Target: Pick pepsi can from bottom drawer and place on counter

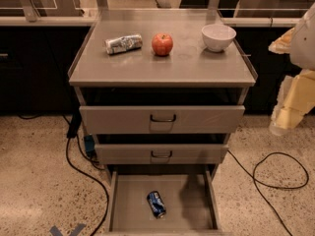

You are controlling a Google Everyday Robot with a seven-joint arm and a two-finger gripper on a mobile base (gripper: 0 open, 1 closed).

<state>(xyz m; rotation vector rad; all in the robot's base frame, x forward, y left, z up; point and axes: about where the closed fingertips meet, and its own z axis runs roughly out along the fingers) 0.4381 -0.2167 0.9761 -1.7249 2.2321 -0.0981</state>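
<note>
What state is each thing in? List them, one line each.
pepsi can: lying on its side in the bottom drawer.
bottom drawer: pulled wide open.
middle drawer: closed.
top drawer: closed.
silver can: lying on its side on the counter.
apple: upright on the counter.
bowl: upright on the counter.
tool: at the right edge, level with the top drawer, apart from it.

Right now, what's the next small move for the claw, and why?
Probably swing the claw left and down toward the pepsi can. The claw hangs at the far right, off to the side of the counter, while the can lies on its side in the open bottom drawer, uncovered.
</note>
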